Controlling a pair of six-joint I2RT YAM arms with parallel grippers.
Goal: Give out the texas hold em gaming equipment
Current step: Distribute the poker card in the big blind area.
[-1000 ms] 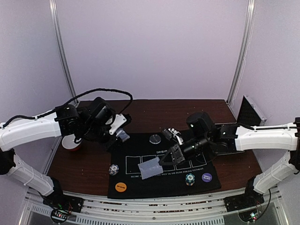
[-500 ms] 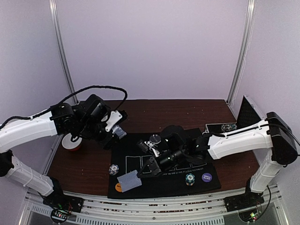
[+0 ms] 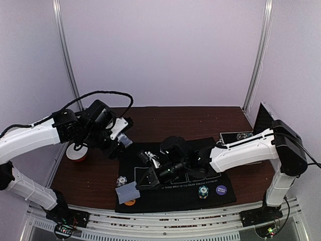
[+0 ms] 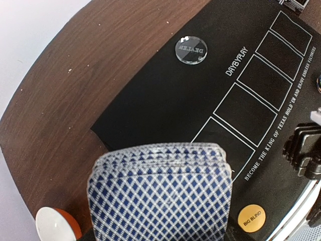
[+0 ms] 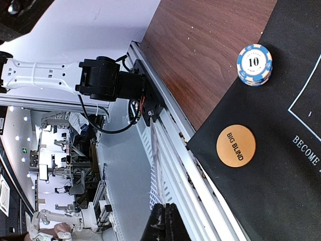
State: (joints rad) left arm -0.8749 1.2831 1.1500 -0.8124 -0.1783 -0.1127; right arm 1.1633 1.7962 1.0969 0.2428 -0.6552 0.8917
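Top external: right claw [image 3: 139, 183] pinched shut on single card [image 3: 127, 192], over orange blind disc [image 5: 235, 145], table's front edge, left of centre. Left claw [image 3: 122, 142] grips card deck [image 4: 160, 196] near left edge.

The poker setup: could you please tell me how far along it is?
Done: dealer disc, orange disc, purple disc and two chip stacks are set out on or beside the mat. In hand: the right gripper holds one card over the mat's near-left corner; the left gripper holds the deck. Left: dealing, since no card lies down in view.
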